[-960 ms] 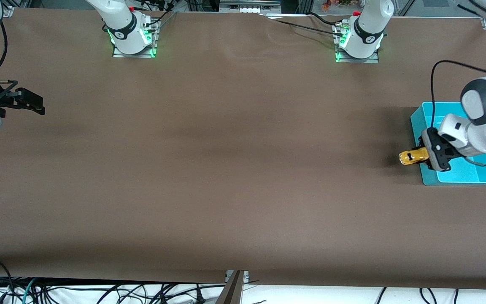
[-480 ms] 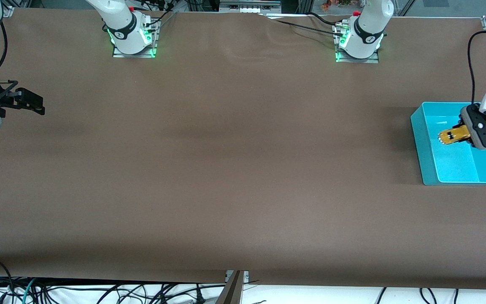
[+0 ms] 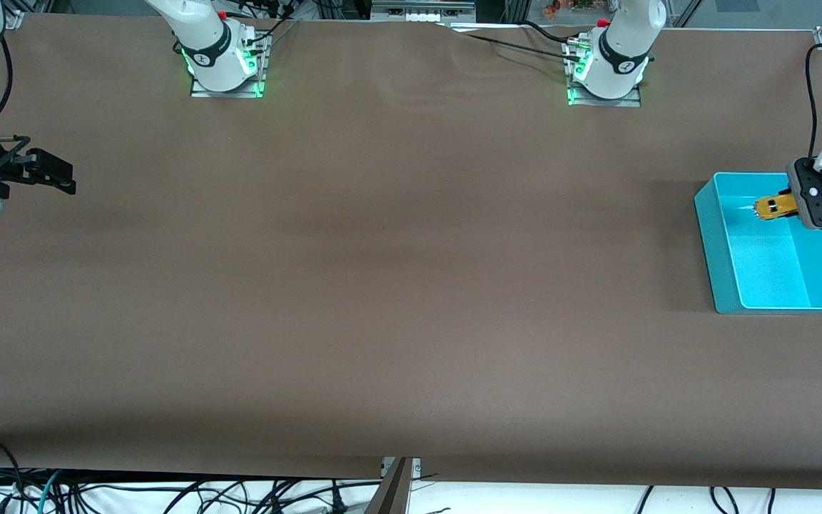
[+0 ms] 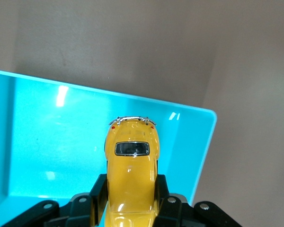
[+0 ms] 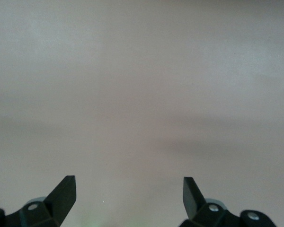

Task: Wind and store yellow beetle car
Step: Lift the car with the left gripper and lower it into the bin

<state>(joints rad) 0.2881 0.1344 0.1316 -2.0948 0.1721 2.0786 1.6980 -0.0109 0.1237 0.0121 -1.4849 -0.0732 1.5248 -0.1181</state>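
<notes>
The yellow beetle car [image 3: 775, 208] is held in my left gripper [image 3: 790, 205], which is shut on it over the turquoise bin [image 3: 715, 235] at the left arm's end of the table. In the left wrist view the car [image 4: 132, 165] sticks out from between the black fingers [image 4: 97, 194], over the bin's floor [image 4: 52, 151] near a corner. My right gripper [image 3: 61, 175] is open and empty above the bare table at the right arm's end; its fingertips [image 5: 66, 189] stand wide apart in the right wrist view.
The brown table covering [image 3: 382, 271] stretches between both arms. The two arm bases [image 3: 222, 68] stand along the edge farthest from the front camera. Cables hang below the table's near edge.
My left gripper has carried the car from beside the bin's rim to over the bin's inside, toward the arm bases. The right arm has not moved.
</notes>
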